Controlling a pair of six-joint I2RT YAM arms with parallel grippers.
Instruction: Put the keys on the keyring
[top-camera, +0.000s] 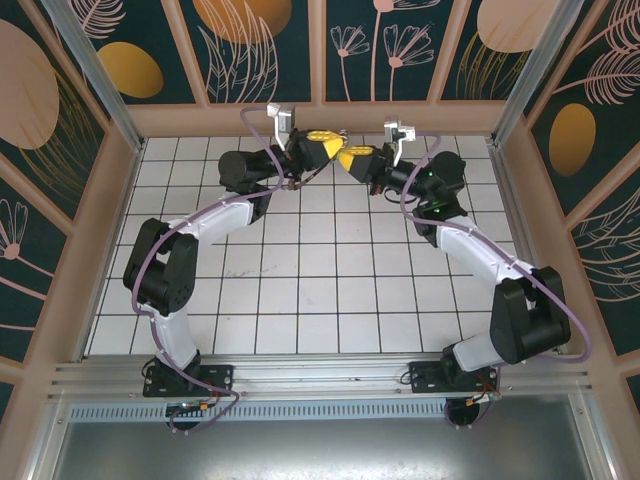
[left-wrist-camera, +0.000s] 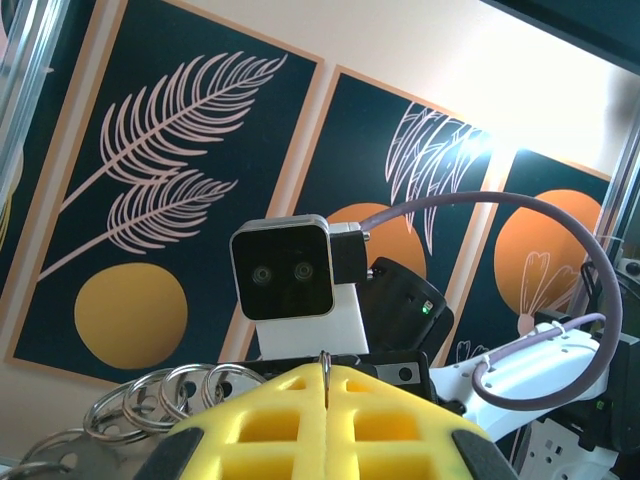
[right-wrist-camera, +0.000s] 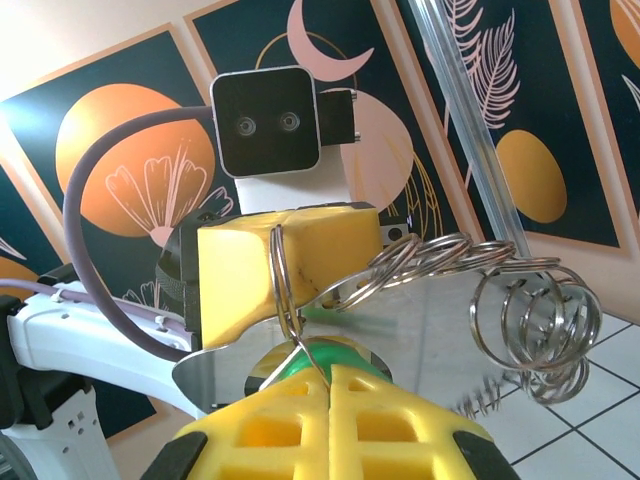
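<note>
My left gripper (left-wrist-camera: 327, 388) is pinched to a slit: the two yellow foam pads (left-wrist-camera: 270, 425) meet along a centre seam, and the thin edge of a split ring (left-wrist-camera: 325, 362) pokes up out of that seam. So it is gripping the keyring (left-wrist-camera: 190, 395), whose looped wire coils fan out just left of the pads.

My right gripper (right-wrist-camera: 326, 390) is also clamped tight, its waffle-textured yellow pads closed on a thin ring wire, with the bright green head of the key (right-wrist-camera: 300, 358) beyond their tips. The blade is hidden, so I cannot tell how it points.

From the right wrist I see the left gripper (right-wrist-camera: 285, 270) as a smooth yellow block just above the key. A thin steel ring hangs across its face and drops to touch the green head. I cannot tell whether it passes through the key.

To the right, a flat mirror-bright metal plate (right-wrist-camera: 420, 340) carries the rest of the keyring (right-wrist-camera: 530, 320), a cluster of round, overlapping silvery coils.

From the top camera, both arms are raised over the white tiled table (top-camera: 300, 300), and the left gripper (top-camera: 325, 145) and right gripper (top-camera: 350, 158) meet tip to tip near the far wall.
</note>
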